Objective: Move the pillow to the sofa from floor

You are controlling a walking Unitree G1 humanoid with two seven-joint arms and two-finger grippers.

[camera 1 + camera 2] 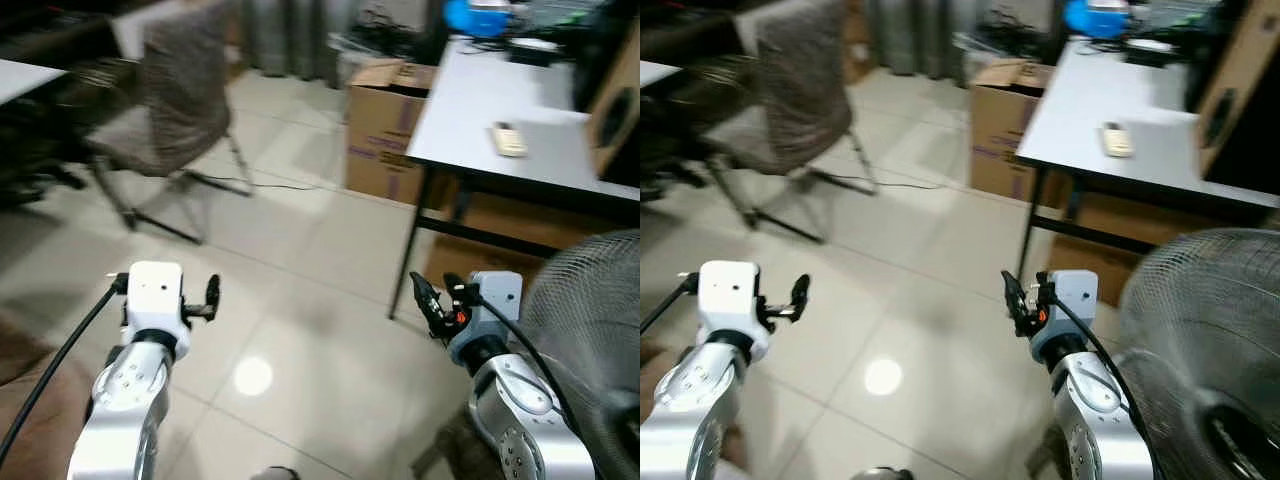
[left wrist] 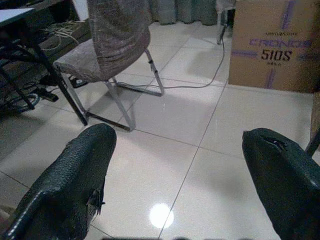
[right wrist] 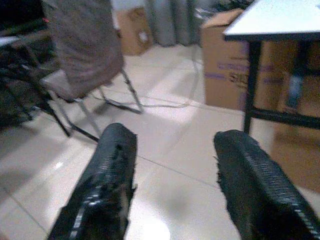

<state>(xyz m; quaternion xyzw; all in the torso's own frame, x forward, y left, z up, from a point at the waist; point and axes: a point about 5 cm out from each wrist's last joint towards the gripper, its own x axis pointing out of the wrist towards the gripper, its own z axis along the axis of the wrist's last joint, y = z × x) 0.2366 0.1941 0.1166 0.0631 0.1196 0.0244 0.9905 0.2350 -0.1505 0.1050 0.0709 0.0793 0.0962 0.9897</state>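
Right hand [image 3: 172,190]: two black fingers [image 3: 107,185] spread apart, nothing between them, pale tiled floor [image 3: 170,150] beyond. Chair [image 3: 82,60], brown-grey fabric on metal legs, at 10 o'clock. Cardboard box [image 3: 222,70] at 1 o'clock, partly under a white tabletop [image 3: 275,20] on a dark leg. Smaller box [image 3: 132,32] at 11 o'clock. View slightly blurred.

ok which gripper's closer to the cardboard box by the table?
Right. The right gripper hangs open over the tile just short of the table leg, with the cardboard box ahead and slightly to its left. The left gripper, also open, is farther off across the floor, nearer the chair.
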